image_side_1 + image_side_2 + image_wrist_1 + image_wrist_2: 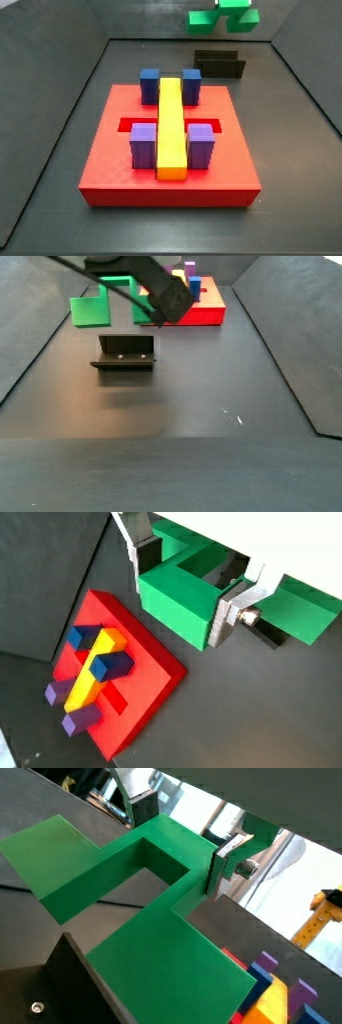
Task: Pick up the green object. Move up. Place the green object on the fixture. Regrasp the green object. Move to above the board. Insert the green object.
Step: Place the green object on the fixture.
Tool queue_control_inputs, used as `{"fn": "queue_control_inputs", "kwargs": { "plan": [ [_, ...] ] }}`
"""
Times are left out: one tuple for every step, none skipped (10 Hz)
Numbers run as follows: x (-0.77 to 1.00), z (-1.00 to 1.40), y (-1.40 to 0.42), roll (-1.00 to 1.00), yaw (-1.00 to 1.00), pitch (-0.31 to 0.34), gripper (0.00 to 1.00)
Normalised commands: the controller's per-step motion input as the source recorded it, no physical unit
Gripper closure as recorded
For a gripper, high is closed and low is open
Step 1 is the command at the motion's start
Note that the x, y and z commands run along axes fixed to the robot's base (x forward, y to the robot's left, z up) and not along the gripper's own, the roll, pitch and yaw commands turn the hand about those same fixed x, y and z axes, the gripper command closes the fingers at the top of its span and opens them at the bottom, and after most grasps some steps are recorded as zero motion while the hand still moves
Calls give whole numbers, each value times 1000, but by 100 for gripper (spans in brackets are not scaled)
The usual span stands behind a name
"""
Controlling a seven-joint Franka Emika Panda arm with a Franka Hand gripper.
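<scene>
In a wrist view, the hand pinches the green object between its silver fingers, one plate on each side of the block's raised middle. The board lies below and off to one side of the hand on the dark surface, carrying the yellow bar, blue blocks and purple blocks.

In a wrist view closer in, the green object fills most of the frame inside the hand, a finger pressed against its stepped edge.

In a side view, the green object hangs high, above the fixture and beyond the board.

In a side view from the opposite end, the hand holds the green object aloft, the fixture beneath and nearer the camera, and the board behind.
</scene>
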Motion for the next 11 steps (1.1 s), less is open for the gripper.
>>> {"fn": "queue_control_inputs", "kwargs": {
  "plan": [
    [343, -331, -51, -17, -591, 9, 100],
    [297, -394, -49, -83, -526, 0, 100],
    [297, -437, -57, -74, -471, -20, 100],
    [183, -391, -106, 51, -349, 26, 100],
    [89, -451, -11, 237, -71, 234, 100],
    [40, -394, -94, 274, -60, 200, 100],
    [0, -286, -103, 243, -23, 169, 100],
    [-160, -206, -146, 226, 0, 54, 100],
    [-229, -63, -154, 197, 0, 77, 100],
    [-26, 0, -117, 146, 0, 109, 100],
    [-46, -63, -17, 111, 0, 14, 100]
  ]
}}
